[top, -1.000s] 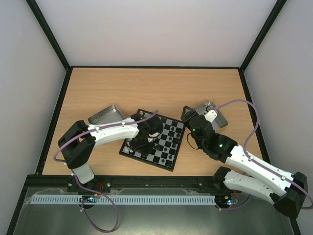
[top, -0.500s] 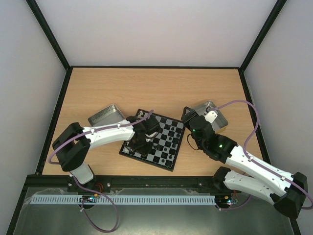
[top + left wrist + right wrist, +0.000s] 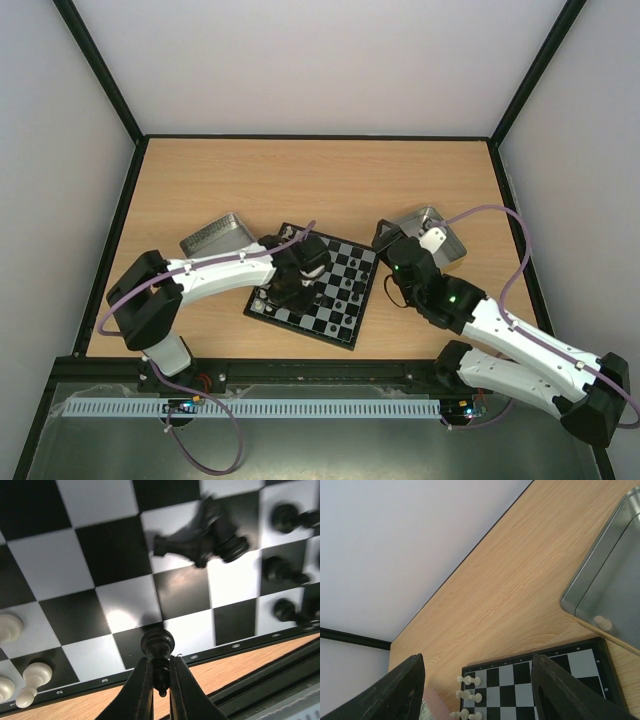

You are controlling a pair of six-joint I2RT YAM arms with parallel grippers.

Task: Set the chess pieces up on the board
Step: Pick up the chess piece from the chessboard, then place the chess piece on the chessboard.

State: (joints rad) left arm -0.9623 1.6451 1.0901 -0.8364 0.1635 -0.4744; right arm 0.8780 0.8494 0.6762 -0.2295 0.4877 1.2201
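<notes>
Left tray: on the counter, just beside the board's far left corner.

Left pincer: low over the left part of the board, fingers together and clamped on 1 black piece. That piece is over a black square in the outermost row, next to the frame.

White pieces: 3 in the wrist view, left of the clamped piece.

Black pieces: a toppled, blurred cluster further in, with 3 more towards the right.

Board: mid-counter, turned at an angle, between the 2 trays.

Right pincer: above the counter off the board's far right corner, fingers wide apart, nothing between them.

Right tray: just beside that corner, with 1 pale piece inside.
</notes>
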